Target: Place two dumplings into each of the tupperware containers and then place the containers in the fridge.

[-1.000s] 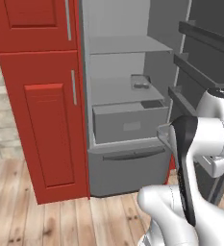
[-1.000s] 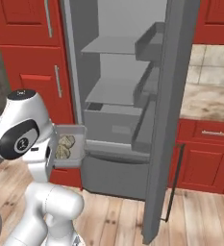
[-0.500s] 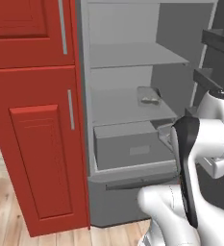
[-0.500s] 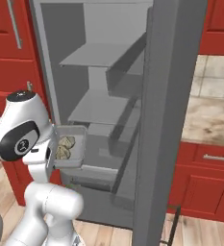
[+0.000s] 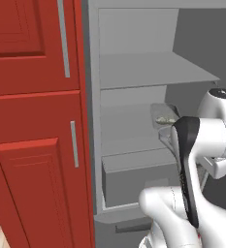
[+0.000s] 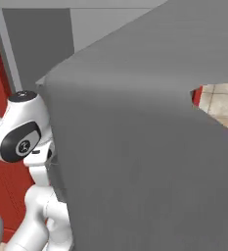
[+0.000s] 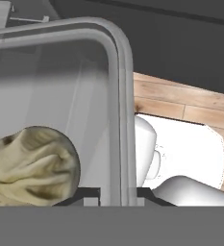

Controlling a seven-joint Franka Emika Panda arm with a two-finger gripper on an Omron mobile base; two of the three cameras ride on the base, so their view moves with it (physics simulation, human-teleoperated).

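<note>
While the fingers (image 7: 117, 196) are clamped on the rim of a tupperware container (image 7: 114, 96), a dumpling (image 7: 31, 166) lies inside it close by. Beyond the arm, a second tupperware container (image 5: 164, 115) rests on a shelf (image 5: 129, 123) in the open fridge (image 5: 134, 77), beside red cabinets (image 5: 34, 121).

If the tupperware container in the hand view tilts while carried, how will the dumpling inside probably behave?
The dumpling looks rounded and lumpy, so it would probably slide or tumble toward the low side. The tupperware container has a raised wall and flared rim, which likely keeps it in at small tilts. The tool seems to pinch only the rim, so the tray may sag slightly.
</note>
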